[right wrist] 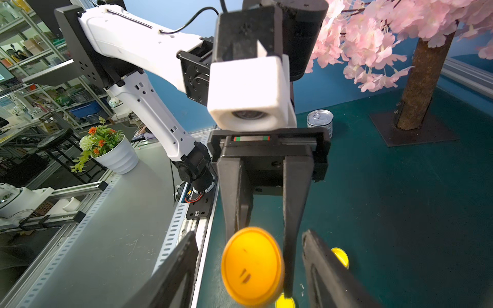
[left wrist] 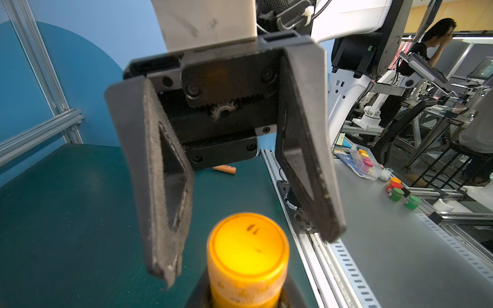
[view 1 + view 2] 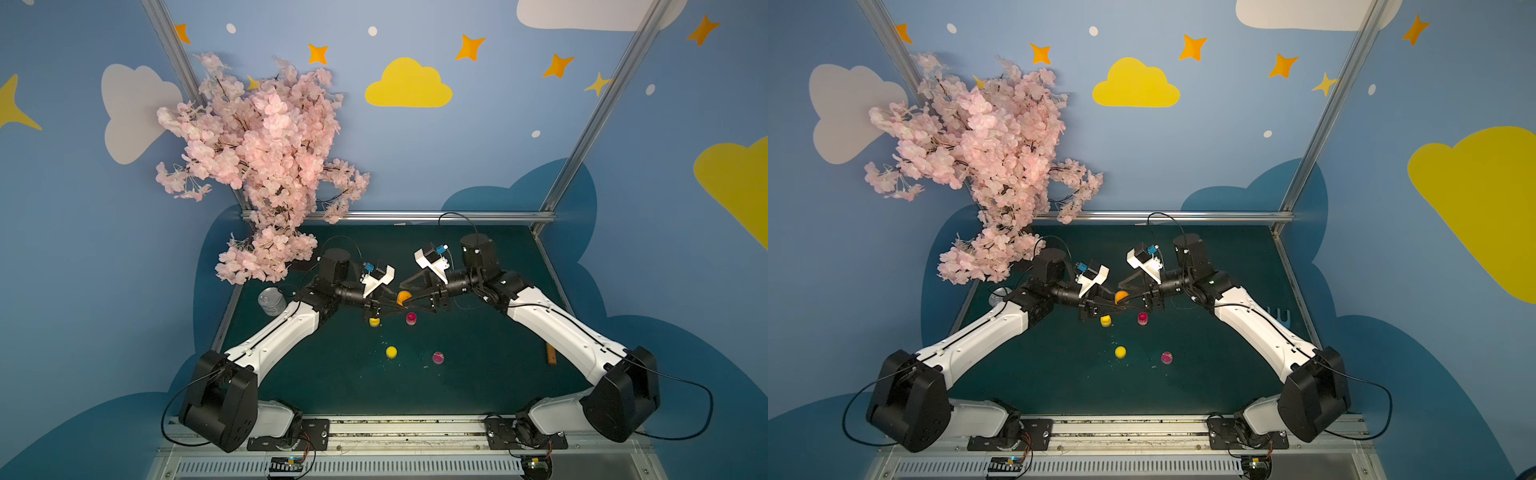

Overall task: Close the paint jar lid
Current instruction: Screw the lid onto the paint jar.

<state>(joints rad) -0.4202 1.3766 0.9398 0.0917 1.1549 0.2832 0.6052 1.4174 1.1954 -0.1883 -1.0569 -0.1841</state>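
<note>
An orange paint jar [image 3: 404, 297] [image 3: 1121, 296] hangs tilted above the green table, my left gripper [image 3: 398, 304] shut on its body. The jar's orange lid [image 2: 248, 245] [image 1: 252, 266] sits on its mouth. In the left wrist view the left gripper's dark fingers [image 2: 289, 294] press the jar's sides. My right gripper [image 2: 249, 256] [image 1: 249, 233] faces the lid, open, one finger on each side. There is a visible gap between the lid and each right finger [image 2: 162, 213].
Below the grippers stand a yellow jar [image 3: 375, 321] and an open magenta jar [image 3: 411, 318]. Nearer the front lie a yellow lid [image 3: 391, 352] and a magenta one [image 3: 438, 357]. A tin can [image 3: 272, 301], the blossom tree [image 3: 266, 166] and a wooden stick [image 3: 551, 355] are at the sides.
</note>
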